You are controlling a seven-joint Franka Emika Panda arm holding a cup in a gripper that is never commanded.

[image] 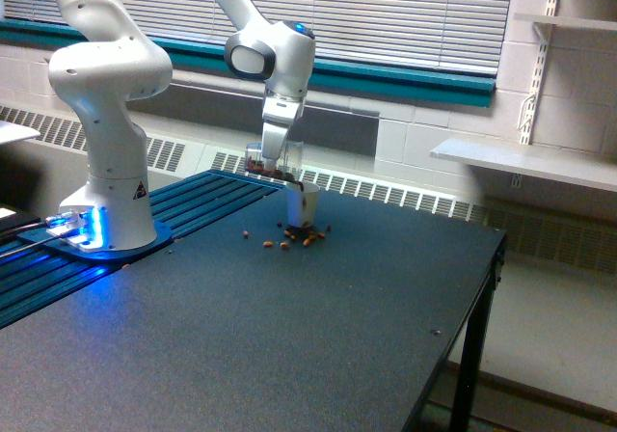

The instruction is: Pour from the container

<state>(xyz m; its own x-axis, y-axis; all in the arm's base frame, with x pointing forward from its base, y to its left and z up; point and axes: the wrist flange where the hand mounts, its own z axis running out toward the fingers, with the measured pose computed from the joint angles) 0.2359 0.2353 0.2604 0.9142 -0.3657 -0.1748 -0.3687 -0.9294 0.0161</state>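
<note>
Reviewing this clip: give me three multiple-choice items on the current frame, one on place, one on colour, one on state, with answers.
1. Where do the spilled brown pieces lie?
A. on the table around the white cup's base
B. on the wall shelf
C. on the robot base

2. What colour is the table?
A. white
B. dark
C. red

3. How is the clear container held in the gripper?
A. upright
B. tipped toward the white cup
C. resting on the table

Answers: 1 A, pieces scattered by the cup; 2 B, dark surface; 3 B, it leans over the cup's rim.
</note>
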